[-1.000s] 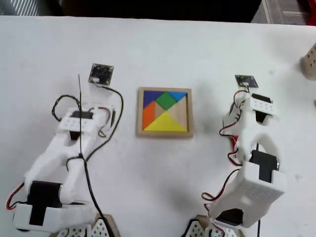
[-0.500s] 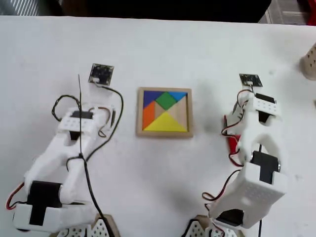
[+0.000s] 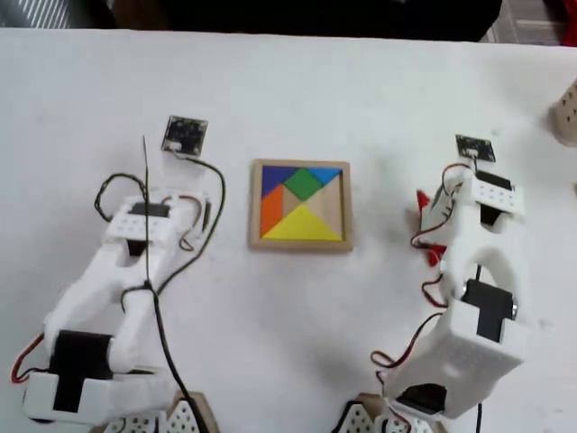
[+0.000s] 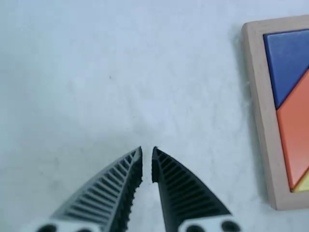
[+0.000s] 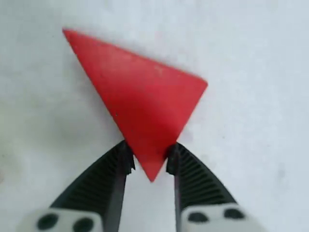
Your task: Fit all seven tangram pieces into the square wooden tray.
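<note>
My right claw [image 5: 149, 157] is clamped on one corner of the red triangle [image 5: 140, 96], out on the right of the table [image 3: 361, 90] and well apart from the wooden tray [image 3: 300, 163] in the middle. The left claw [image 4: 147, 152] is closed to a slit on nothing, just left of the tray. A corner pinch is a weak hold, so I'd carry slowly, expect the piece to swivel, turn it to match the gap before lowering, and release once it lies flat. The high view gives me the whole tray: coloured pieces plus a pale patch on its right side, which I take for the free slot, though I can't be sure. The right wrist view tells me what the high one cannot: how little of the triangle sits between the jaws
</note>
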`<state>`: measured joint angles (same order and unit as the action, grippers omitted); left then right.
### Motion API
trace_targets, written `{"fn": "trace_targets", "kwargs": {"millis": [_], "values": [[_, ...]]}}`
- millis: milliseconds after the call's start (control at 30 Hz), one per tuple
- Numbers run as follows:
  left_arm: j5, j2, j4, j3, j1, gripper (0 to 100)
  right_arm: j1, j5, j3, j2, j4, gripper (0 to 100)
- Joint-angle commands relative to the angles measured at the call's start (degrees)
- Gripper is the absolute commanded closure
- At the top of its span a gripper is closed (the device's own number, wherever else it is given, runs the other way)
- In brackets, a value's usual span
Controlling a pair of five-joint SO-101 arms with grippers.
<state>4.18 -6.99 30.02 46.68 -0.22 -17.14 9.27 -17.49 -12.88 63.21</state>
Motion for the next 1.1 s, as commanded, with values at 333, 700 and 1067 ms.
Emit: {"fn": "trace_targets", "kwargs": {"millis": [333, 700, 1067], "values": [[0.5, -2.7, -1.3, -0.3, -0.5, 94, 1.7, -6.9, 1.1, 7.7, 2.7, 97.2], [0.5, -2.7, -1.3, -0.3, -0.5, 94, 4.2, -7.4, 5.0, 7.4, -1.3, 71.9], [0.5, -2.7, -1.3, -0.3, -0.3, 94, 0.7, -7.9, 13.0, -2.6, -1.2, 71.7]]}}
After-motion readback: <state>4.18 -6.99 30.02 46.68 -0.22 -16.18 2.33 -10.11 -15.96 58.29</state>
